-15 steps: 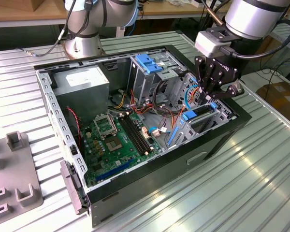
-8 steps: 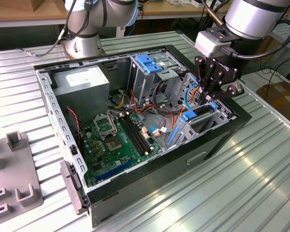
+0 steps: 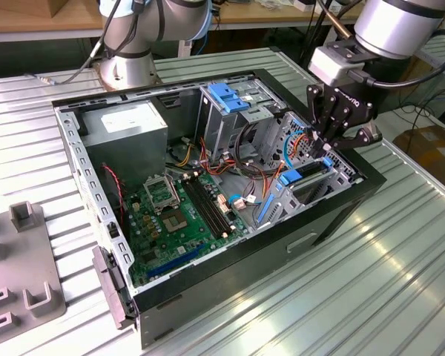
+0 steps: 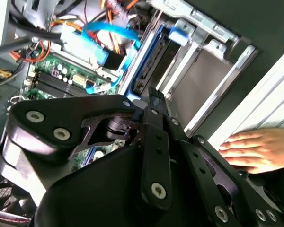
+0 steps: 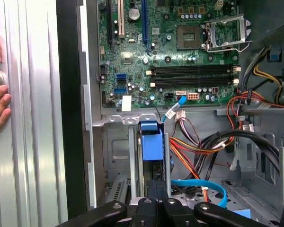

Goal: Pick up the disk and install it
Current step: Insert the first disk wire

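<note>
The disk (image 5: 151, 142) stands edge-on in a metal drive bay of the open computer case (image 3: 334, 222), its bright blue bracket toward the motherboard. In the second wrist view the disk (image 4: 154, 66) is a dark strip between blue and silver rails. My gripper (image 5: 157, 191) is shut, its two black fingers (image 5: 152, 194) pressed together with nothing between them, and the tips sit against the disk's near end. In the exterior view the gripper (image 3: 328, 148) hangs over the bay at the case's right side, just above the blue bracket (image 3: 291, 176).
A green motherboard (image 3: 182, 215), a grey power-supply box (image 3: 126, 126) and loose cables (image 5: 203, 142) fill the case. A person's hand (image 4: 260, 151) rests on the ribbed table beside the case. A second arm's base (image 3: 130, 52) stands behind, with a grey fixture (image 3: 22, 289) on the exterior view's left.
</note>
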`<state>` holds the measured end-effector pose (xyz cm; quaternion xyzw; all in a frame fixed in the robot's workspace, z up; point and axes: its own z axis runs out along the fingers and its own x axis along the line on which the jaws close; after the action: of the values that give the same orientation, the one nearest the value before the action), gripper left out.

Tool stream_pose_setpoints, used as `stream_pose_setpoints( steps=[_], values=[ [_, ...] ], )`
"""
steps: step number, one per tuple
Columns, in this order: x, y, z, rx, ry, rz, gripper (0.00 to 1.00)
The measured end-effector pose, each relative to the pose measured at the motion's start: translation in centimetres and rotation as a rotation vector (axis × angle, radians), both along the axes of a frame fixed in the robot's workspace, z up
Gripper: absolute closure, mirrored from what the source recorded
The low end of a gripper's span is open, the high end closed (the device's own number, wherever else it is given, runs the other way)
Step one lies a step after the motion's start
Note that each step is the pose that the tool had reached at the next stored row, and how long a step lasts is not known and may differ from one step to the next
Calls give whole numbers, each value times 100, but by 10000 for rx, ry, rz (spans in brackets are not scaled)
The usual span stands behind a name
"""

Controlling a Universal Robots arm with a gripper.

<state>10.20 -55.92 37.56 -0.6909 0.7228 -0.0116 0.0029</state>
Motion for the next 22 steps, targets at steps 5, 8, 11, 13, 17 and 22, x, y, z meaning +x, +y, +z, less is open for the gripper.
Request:
stream_pose_setpoints(
  steps=[5,8,11,13,17,22],
  values=[
    [85,0,18,-1,0,23,90],
    [95,0,57,-27,1,31,90],
    [101,0,100,-103,1,61,90],
    [103,0,104,-122,0,71,90],
    [147,0,106,-129,-1,348,90],
    [211,0,103,-128,-6,1119,90]
  ],
)
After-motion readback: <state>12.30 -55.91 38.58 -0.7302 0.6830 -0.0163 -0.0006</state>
